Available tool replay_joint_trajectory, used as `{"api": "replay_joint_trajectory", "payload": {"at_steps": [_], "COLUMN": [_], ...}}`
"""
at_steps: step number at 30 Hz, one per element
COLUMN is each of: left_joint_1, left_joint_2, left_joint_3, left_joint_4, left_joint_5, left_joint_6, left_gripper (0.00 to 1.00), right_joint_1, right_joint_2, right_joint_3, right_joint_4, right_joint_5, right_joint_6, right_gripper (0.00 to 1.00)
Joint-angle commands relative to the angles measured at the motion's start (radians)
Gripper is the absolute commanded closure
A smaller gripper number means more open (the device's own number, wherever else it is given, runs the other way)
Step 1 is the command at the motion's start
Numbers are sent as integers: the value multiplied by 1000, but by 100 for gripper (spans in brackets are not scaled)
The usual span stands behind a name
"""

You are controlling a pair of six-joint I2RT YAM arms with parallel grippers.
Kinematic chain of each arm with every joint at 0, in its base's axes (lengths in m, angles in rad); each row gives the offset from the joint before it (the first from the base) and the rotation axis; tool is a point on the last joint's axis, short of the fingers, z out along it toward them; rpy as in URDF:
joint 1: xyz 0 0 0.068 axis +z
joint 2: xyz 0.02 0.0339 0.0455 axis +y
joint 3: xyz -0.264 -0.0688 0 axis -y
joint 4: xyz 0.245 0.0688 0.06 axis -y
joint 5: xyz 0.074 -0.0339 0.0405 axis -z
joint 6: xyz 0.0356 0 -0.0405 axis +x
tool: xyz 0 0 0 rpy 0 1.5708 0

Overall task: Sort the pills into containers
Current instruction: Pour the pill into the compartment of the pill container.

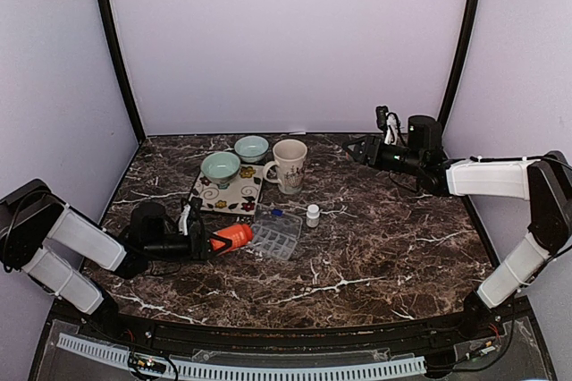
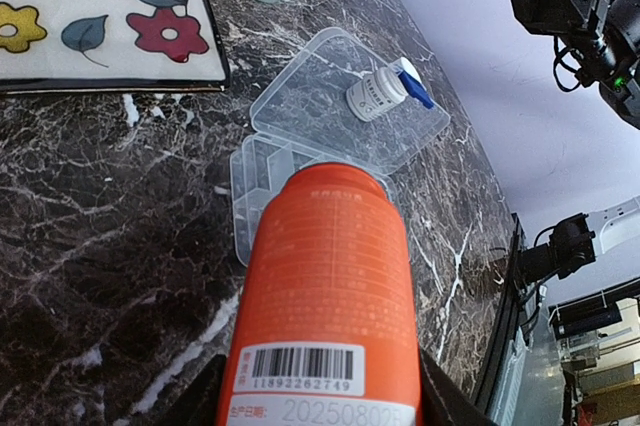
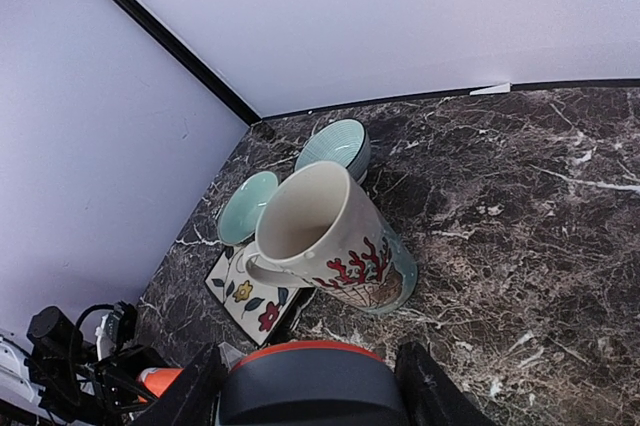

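Note:
My left gripper point(image 1: 207, 243) is shut on an orange pill bottle point(image 1: 231, 237), which lies almost level just above the table. In the left wrist view the orange bottle point(image 2: 325, 286) fills the space between my fingers point(image 2: 203, 398), and its far end reaches over the compartments of a clear plastic pill box point(image 2: 262, 171) with its lid open. A small white bottle point(image 2: 372, 94) stands beyond the lid, which has a blue clasp on its edge. No pills show. My right gripper point(image 1: 359, 150) hangs raised at the back right, shut on a red-rimmed bottle cap point(image 3: 305, 378).
A cream mug with red coral print point(image 1: 289, 165) stands behind the clear box point(image 1: 275, 233). Two pale green bowls point(image 1: 221, 167) point(image 1: 251, 147) sit by a flowered tile point(image 1: 239, 198) at the back left. The small white bottle point(image 1: 313, 215) stands right of the box.

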Motion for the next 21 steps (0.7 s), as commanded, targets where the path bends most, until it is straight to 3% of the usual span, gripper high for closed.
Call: {"api": "replay_joint_trajectory", "payload": {"at_steps": [1,21], "left_joint_1": [-4,-5], "left_joint_2": [-19,-134], "left_joint_3": [-26,-34], "left_joint_4": [112,143], "left_joint_5": [45,129], "left_joint_6": [-20,-81], "left_gripper": [93,93], "right_joint_1": [-10,-6], "right_joint_2": [-2,-33], "right_joint_3": [7,7], "right_joint_4": [44,18], "right_joint_5": [-21,-45], "right_joint_6": [11,13], "right_gripper": [56,57]}}
